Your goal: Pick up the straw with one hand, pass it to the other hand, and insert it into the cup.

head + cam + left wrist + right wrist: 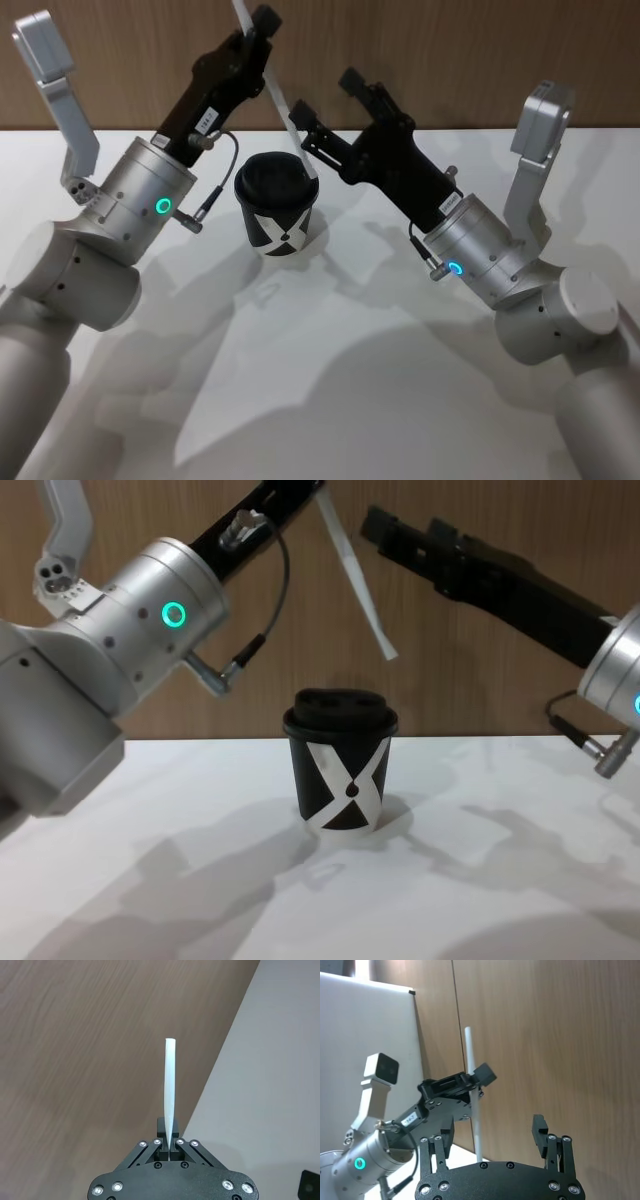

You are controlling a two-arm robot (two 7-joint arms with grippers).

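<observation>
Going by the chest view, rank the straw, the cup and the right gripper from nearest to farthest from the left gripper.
1. The straw, clamped in the jaws of the left gripper, slanting down to the right.
2. The right gripper, jaws open, just right of the straw at similar height.
3. The cup, on the table well below both.

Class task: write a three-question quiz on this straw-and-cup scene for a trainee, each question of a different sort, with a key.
1. Fill in: the right pincer stands ___ (open/shut).
2. The straw is gripped by: A) the left pincer; B) the right pincer; C) both.
3. True or false: the straw's lower end is inside the cup.
Key: 1 open; 2 A; 3 false.
</observation>
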